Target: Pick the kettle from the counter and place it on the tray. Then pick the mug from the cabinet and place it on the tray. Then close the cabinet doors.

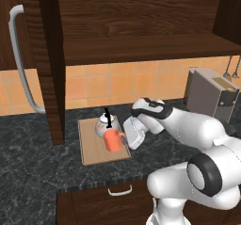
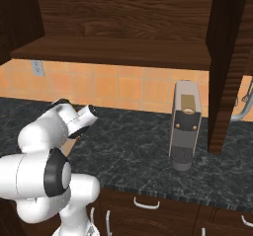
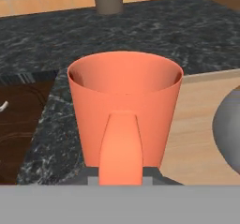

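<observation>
While the mug (image 1: 112,140) is held by its handle in the gripper (image 1: 126,137), it sits over the tray's (image 1: 89,151) near edge, beside the kettle (image 1: 105,125); bare marbled counter (image 1: 28,144) is seen leftward; the mug is smooth, orange-red, tapered.

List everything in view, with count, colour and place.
Squat white kettle: one, black handle, on the tray.
Orange-red cylindrical mug: one, over the tray's front, handle in the tool.
Light-wood rectangular tray: one, on the counter.
Dark marbled stone counter: one.
Dark wood wall cabinet: one, doors open.
Grey boxy coffee machine: one, counter's right.
White arm's tool: one, shut on the mug.
</observation>
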Robot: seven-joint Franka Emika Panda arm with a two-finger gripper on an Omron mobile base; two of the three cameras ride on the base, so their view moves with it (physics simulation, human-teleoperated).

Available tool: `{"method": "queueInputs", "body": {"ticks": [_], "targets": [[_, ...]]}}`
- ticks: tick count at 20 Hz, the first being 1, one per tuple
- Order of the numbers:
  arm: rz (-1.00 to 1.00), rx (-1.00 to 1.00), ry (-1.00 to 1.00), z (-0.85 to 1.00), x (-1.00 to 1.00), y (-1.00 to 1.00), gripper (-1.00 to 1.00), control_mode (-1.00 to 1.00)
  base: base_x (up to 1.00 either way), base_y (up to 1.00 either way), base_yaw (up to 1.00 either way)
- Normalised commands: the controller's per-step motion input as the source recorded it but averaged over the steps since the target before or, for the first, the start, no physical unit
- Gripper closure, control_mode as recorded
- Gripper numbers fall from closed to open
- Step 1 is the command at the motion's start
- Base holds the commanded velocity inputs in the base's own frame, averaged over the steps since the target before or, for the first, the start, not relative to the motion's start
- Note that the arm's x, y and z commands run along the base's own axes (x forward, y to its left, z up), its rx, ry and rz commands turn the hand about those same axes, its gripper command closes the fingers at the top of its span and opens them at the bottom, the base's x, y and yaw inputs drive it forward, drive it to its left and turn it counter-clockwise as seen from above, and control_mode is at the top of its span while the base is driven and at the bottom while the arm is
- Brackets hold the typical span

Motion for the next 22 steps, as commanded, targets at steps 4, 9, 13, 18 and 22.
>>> {"method": "queueInputs", "body": {"ticks": [4,9,13,18,22], "targets": [[-0.01,0.06,-0.03,-0.45,0.32,0.00,1.00,-1.00,0.00,0.00,0.00],[-0.01,0.07,-0.03,-0.41,0.28,0.00,1.00,-1.00,0.00,0.00,0.00],[-0.02,0.05,0.00,-0.36,0.30,0.10,1.00,-1.00,0.00,0.00,0.00],[0.00,0.02,0.00,-0.16,0.09,0.04,-1.00,-1.00,0.00,0.00,0.00],[-0.04,0.00,0.01,0.22,-0.17,0.02,-1.00,-1.00,0.00,0.00,0.00]]}}
